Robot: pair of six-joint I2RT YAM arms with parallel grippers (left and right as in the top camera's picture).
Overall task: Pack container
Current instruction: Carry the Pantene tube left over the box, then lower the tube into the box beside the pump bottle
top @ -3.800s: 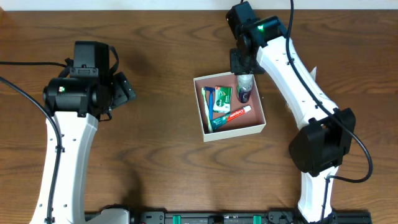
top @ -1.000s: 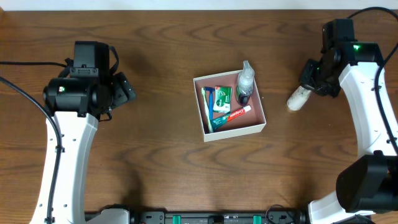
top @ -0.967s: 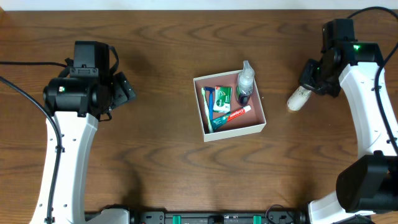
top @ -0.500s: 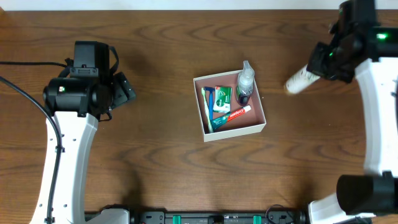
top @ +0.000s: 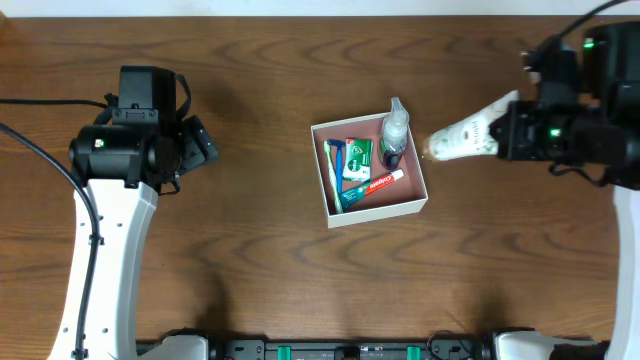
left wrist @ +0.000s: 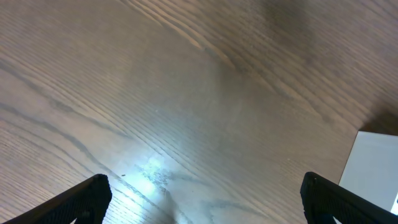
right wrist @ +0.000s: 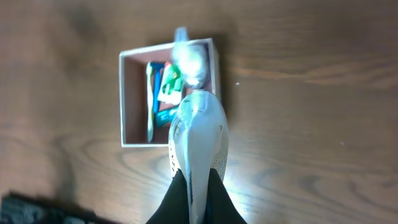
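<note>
1. Now, overhead: the right gripper (top: 505, 132) is clenched on the tube (top: 462, 141). A second ago the tube was already between the right gripper's jaws, well right of the container (top: 378, 216). It is now lifted and carried left, its front end just beside the container's right wall. The container sits mid-table and already holds a bottle (top: 394, 132), toothpaste (top: 372, 186) and a green packet (top: 357, 158).
2. Overhead, other side: the left gripper (top: 200, 145) hangs far left of the container and takes no part.
3. Left wrist: the left gripper (left wrist: 205, 202) has its jaws spread wide with nothing between them, only bare table (left wrist: 186, 93) below. One white corner of the container (left wrist: 376, 168) shows at the right edge.
4. Right wrist: the fingers (right wrist: 186, 202) pinch the tube (right wrist: 198, 140) at its near end. The tube points toward the container (right wrist: 122, 99), near its bottle (right wrist: 189, 59) side.
5. Judgement: pick done, transfer under way. Free floor looks scarce, and the bottle stands close to the entry path and could be knocked.
</note>
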